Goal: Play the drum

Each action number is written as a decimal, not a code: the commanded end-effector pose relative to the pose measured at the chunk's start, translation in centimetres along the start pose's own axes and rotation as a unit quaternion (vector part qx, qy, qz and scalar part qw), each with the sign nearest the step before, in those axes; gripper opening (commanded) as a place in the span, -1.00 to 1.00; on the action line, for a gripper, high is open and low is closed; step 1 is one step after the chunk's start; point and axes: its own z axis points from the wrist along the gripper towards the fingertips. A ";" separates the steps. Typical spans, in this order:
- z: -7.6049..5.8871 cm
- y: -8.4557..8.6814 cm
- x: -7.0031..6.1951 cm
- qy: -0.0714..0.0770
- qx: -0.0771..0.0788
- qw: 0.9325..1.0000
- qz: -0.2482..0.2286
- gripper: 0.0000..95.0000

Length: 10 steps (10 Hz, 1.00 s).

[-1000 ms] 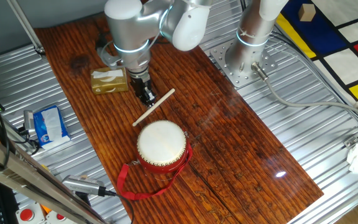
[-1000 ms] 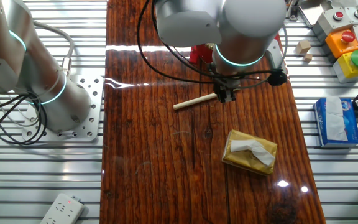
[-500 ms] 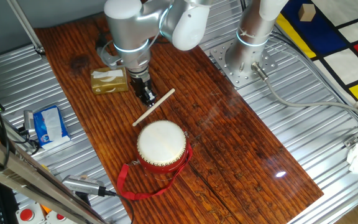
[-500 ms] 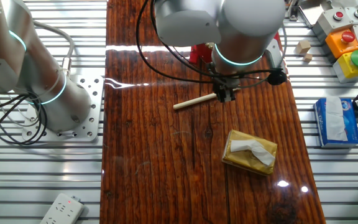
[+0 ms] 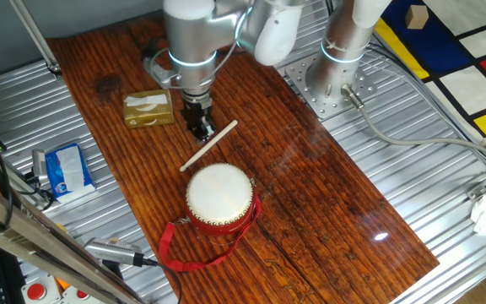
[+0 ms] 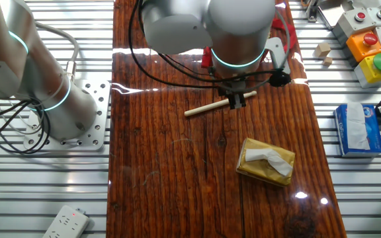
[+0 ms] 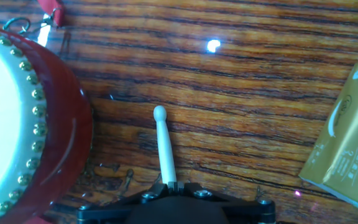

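Observation:
The drum [image 5: 218, 197] stands on the wooden table [image 5: 310, 194], with a cream skin, a red studded body and a red ribbon [image 5: 169, 250] trailing at its front left. In the hand view it fills the left edge [image 7: 5, 124]. A thin pale wooden stick [image 5: 223, 134] lies on the table just behind the drum. My gripper [image 5: 199, 132] is down at the stick and shut just above it. In the hand view the stick [image 7: 165, 149] runs forward from under the closed jaws [image 7: 171, 185], its round tip beside the drum. In the other fixed view the gripper [image 6: 237, 102] covers part of the stick [image 6: 204, 109], and my arm hides the drum.
A yellow tissue pack [image 5: 148, 109] lies on the table close to the gripper, also in the hand view [image 7: 347, 155]. A blue tissue pack [image 5: 66, 167] lies off the table's left side. A second arm's base [image 5: 332, 76] stands at the back right.
My arm's upper links have swung to the right and the wrist has turned, while the gripper has shut at the stick. The stick and drum have not visibly moved.

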 end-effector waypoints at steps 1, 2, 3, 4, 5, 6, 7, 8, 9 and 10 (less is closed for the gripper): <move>0.1 0.0 -0.1 0.005 -0.002 1.000 0.009 -1.00; 0.1 0.0 -0.1 0.005 -0.001 1.000 0.006 -1.00; 0.1 0.0 -0.1 0.006 -0.002 1.000 0.004 -1.00; 0.1 0.0 -0.1 0.006 -0.002 1.000 0.004 -1.00; 0.1 0.0 -0.1 0.006 -0.002 1.000 0.006 -1.00; 0.1 0.0 -0.1 0.007 -0.002 1.000 0.007 -1.00; 0.1 0.0 -0.1 0.008 -0.002 1.000 0.008 -1.00; 0.1 0.0 -0.1 0.008 -0.004 1.000 0.009 -1.00; 0.1 0.0 -0.1 0.012 -0.014 1.000 0.009 -1.00; -0.2 0.0 -0.1 0.027 -0.024 0.999 0.004 -1.00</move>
